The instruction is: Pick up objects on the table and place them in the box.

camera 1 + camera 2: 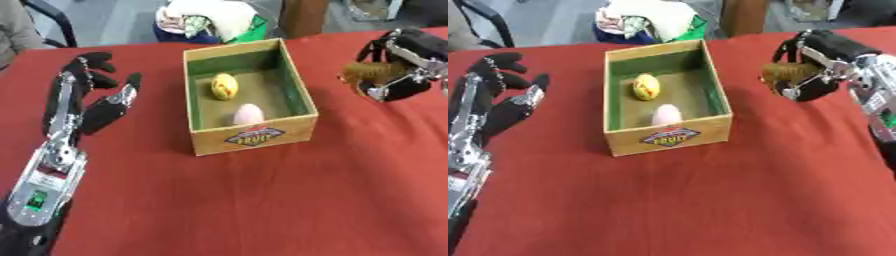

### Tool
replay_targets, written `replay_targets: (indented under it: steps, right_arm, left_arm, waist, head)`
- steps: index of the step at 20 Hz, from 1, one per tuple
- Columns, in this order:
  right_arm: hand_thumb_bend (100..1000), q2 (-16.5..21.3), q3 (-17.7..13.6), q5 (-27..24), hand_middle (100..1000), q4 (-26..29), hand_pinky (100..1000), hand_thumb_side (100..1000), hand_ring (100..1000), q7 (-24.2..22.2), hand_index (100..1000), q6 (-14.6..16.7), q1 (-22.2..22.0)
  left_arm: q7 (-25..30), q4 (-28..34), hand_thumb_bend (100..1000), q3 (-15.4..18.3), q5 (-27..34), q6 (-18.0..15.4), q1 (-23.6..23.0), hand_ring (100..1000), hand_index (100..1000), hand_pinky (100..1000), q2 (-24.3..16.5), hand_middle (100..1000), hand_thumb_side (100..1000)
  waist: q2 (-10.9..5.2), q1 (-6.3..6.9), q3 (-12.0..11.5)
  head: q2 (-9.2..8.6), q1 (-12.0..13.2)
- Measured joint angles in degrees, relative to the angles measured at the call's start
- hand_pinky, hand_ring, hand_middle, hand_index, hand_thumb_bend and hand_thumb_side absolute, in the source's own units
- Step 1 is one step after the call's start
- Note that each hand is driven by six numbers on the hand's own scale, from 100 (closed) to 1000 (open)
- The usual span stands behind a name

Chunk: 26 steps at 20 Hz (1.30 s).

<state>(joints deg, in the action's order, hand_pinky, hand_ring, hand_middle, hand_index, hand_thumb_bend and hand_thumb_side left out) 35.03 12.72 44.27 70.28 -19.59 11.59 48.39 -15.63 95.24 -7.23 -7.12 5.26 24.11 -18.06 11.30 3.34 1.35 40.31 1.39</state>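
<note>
An open wooden box with a fruit label on its front stands mid-table. Inside lie a round yellow object and a pale pink egg-shaped one. My right hand hovers just right of the box, above the cloth, its fingers curled round a brown fuzzy object. Left of the box, my left hand rests open over the cloth, fingers pointing forward and holding nothing.
A red cloth covers the table. Beyond the far edge sit a bundle of cloth and bags and a dark chair. A person's sleeve shows at the top left.
</note>
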Motion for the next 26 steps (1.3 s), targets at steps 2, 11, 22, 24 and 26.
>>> replay_targets:
  steps: [2, 11, 22, 24, 26]
  right_arm:
    - [100, 0.0, 0.0, -0.6, 380, 0.8, 160, 100, 272, 0.0, 494, 0.0, 2.2]
    - [100, -3.3, 0.9, -0.5, 385, -1.2, 164, 100, 275, -0.6, 500, 1.4, 7.4]
    - [178, -11.2, 1.5, 3.6, 569, -9.6, 406, 100, 505, 0.2, 696, 3.3, 8.5]
    - [236, -12.1, 1.8, 4.6, 673, -10.5, 549, 100, 653, 1.1, 783, 3.5, 8.5]
    - [271, -12.6, 1.8, 5.3, 724, -10.8, 630, 114, 724, 1.9, 812, 3.5, 8.5]
  left_arm:
    - [0.0, 0.2, 451, 0.0, 0.0, 0.0, -0.1, 525, 741, 637, 0.0, 565, 220]
    - [0.2, 0.6, 454, -0.1, 0.0, -0.2, -0.1, 526, 741, 636, 0.5, 564, 218]
    - [1.0, 1.3, 459, -0.8, 0.0, -0.3, 0.7, 525, 740, 637, 2.0, 563, 219]
    - [1.1, 1.3, 459, -0.8, 0.0, -0.3, 0.7, 525, 740, 637, 2.0, 563, 220]
    - [1.1, 1.4, 460, -0.8, 0.0, -0.3, 0.7, 525, 740, 637, 2.1, 563, 220]
  waist:
    - [-0.21, -0.34, -0.6]
    - [-0.59, -1.0, -3.8]
    - [-0.57, -0.61, -6.7]
    - [-0.56, -0.61, -6.7]
    - [-0.55, -0.61, -6.6]
  head:
    - [0.0, -0.1]
    - [0.01, -1.2]
    - [-0.07, -2.9]
    - [-0.07, -3.0]
    - [-0.07, -3.0]
